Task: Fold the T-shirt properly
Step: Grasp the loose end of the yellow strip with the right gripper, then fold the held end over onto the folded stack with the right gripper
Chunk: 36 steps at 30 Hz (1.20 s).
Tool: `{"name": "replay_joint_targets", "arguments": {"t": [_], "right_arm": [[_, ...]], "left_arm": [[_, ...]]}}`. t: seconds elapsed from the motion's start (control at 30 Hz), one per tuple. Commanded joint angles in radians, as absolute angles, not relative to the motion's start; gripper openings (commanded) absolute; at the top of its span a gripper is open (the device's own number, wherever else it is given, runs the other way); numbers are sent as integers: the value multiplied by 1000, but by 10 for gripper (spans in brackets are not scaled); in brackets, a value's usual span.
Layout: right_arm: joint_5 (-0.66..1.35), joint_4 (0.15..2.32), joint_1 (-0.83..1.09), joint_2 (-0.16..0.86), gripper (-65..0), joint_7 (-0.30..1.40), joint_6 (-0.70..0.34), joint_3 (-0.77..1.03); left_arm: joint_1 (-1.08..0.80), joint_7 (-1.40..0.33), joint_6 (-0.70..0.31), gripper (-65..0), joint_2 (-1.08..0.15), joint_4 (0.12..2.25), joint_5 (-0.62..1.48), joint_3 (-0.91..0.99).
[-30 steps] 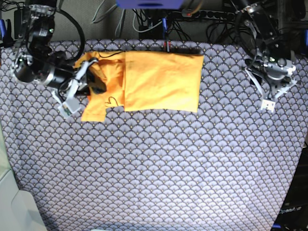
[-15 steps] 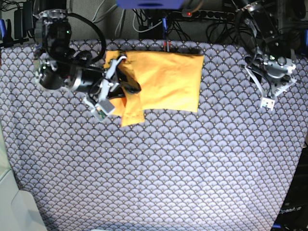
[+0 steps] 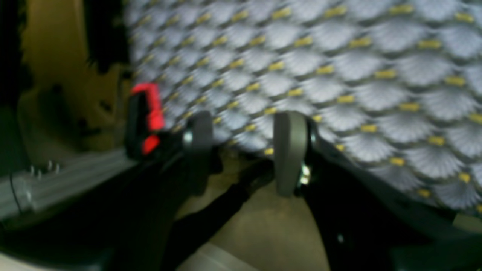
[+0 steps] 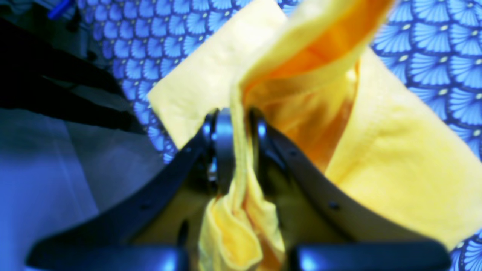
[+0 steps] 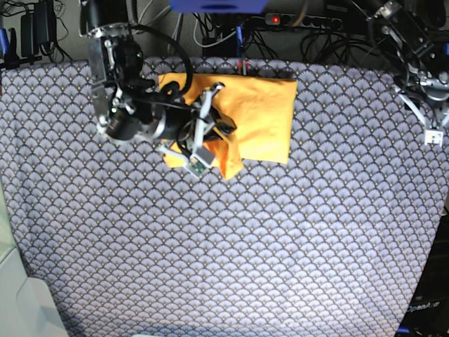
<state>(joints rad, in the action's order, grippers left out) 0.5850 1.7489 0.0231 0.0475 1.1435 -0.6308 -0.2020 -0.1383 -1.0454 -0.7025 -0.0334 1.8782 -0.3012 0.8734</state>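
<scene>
Base view: the T-shirt [image 5: 256,119] lies partly folded near the far edge of the table [image 5: 231,267], which carries a cloth with a grey fan-scale pattern. Most of the garment is flat; its end on this view's left is lifted and doubled back over the flat part, with a flap hanging down toward the near side.

Right gripper [image 5: 219,132]: over the shirt's left portion, arm reaching in from the upper left of the base view. Right wrist view shows the fingers [image 4: 222,150] pressed together on a bunched yellow-orange fold of the T-shirt [image 4: 395,158]; the cloth runs up between the jaws and arches away above them. Grip is firm, fabric pinched.

Left gripper [image 3: 241,150]: at the table's far right corner in the base view [image 5: 431,105], well apart from the garment. Left wrist view is blurred, but the two pads [image 3: 288,150] stand with a clear gap between them, nothing held; patterned cloth behind, table edge below. A red part [image 3: 150,113] sits beside the left pad; I cannot tell what it is
</scene>
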Motion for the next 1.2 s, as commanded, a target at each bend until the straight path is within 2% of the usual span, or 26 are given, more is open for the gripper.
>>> {"name": "replay_joint_targets", "arguments": {"t": [0.0, 0.3, 0.63, 1.17], "right_arm": [[611, 1756, -5, 38, -592, 1121, -630, -200], [611, 1716, -79, -8, -592, 1132, -613, -200], [611, 1626, -77, -27, -592, 1044, -507, -348], [611, 1489, -125, -67, -592, 997, -503, -344]], "left_arm": [[-140, -1038, -698, -387, -45, 1890, -298, 885], [-156, -1035, -698, -387, -56, 1888, -295, 905], [-148, -1036, -698, -387, -47, 1888, -294, 901], [-150, -1033, -698, -387, -54, 1825, -297, 901]]}}
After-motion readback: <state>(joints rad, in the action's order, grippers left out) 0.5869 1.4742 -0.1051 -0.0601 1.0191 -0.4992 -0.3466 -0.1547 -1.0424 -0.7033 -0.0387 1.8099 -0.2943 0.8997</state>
